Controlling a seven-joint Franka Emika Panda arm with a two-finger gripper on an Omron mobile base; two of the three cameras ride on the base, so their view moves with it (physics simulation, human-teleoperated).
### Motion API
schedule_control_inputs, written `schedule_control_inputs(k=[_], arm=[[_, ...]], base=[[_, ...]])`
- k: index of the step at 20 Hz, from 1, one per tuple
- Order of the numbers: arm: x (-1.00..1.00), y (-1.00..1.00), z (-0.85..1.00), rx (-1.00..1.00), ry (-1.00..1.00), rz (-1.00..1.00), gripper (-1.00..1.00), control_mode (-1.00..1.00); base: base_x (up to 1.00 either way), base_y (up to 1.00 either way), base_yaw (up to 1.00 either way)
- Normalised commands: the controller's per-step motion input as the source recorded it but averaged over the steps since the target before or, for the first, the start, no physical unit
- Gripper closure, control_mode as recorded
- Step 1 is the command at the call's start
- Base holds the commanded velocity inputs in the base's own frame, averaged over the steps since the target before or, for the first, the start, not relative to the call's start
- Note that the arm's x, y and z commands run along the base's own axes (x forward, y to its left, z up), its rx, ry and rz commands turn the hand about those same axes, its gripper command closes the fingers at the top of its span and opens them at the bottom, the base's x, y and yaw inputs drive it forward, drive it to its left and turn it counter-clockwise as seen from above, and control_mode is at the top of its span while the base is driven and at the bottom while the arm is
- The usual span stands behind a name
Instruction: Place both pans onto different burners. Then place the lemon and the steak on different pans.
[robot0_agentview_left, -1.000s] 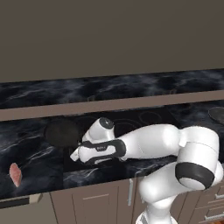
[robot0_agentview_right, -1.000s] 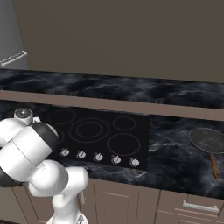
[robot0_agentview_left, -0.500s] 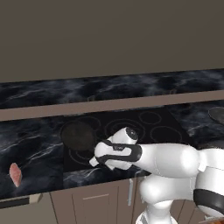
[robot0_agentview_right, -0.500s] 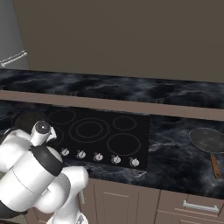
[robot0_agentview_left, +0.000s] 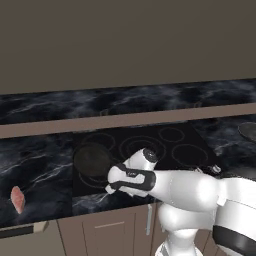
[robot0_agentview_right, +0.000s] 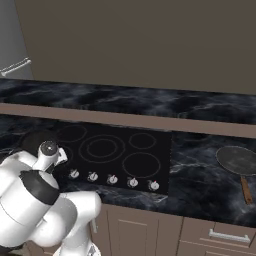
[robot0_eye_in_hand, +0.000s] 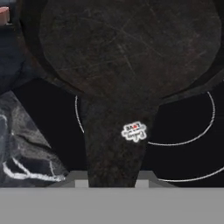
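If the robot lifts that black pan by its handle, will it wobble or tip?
Probably a bit. The black pan is wide and round, with all that weight beyond the handle, so its far edge may droop. It looks stiff, so it shouldn't bend. The tool holds the very end, so it might twist.

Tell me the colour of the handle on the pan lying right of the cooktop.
Brown, on the wide dark grey pan; the right base view shows it best.

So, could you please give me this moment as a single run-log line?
end effector: shut on black pan handle | black pan: over front-left burner | grey pan: on right counter | steak: on left counter
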Motion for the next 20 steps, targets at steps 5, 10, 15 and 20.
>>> schedule_control_inputs(k=[5, 10, 15, 20], arm=[[0.41, -0.12, 0.00, -0.05, 0.04, 0.01, 1.00, -1.00], [0.45, -0.42, 0.00, 0.00, 0.03, 0.04, 1.00, -1.00], [0.55, -0.32, 0.00, 0.00, 0.03, 0.00, 1.00, -1.00], [0.63, -0.03, 0.00, -0.01, 0.04, 0.00, 1.00, -1.00]], base=[[0.00, 0.00, 0.00], [0.00, 0.00, 0.00], [0.00, 0.00, 0.00], [0.00, 0.00, 0.00]])
